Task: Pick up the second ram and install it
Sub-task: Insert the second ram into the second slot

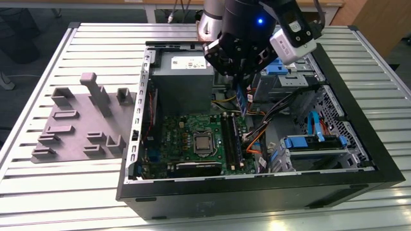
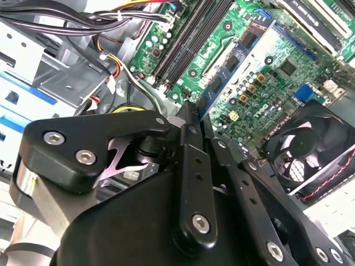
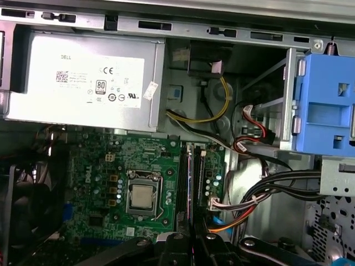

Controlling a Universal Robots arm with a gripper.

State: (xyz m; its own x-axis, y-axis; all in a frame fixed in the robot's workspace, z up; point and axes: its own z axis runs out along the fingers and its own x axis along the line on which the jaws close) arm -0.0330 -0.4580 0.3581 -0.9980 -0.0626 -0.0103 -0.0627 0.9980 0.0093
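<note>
the thin dark ram stick (image 2: 191, 111) is pinched edge-on between the pressed-together black gripper (image 2: 188, 119) fingers, seen in the second wrist view. it is held above the green motherboard (image 3: 111, 166), near the long black memory slots (image 3: 188, 183) inside the open black computer case (image 1: 359, 159).

The ram (image 2: 224, 72) is a thin, long, flat stick with a bluish board and dark chips along its face. It stands on its long edge, clamped at one end between the fingers of the end effector (image 2: 191, 119). In the exterior view it hangs below the end effector inside the open case, above the motherboard and clear of the slots, not seated.
</note>
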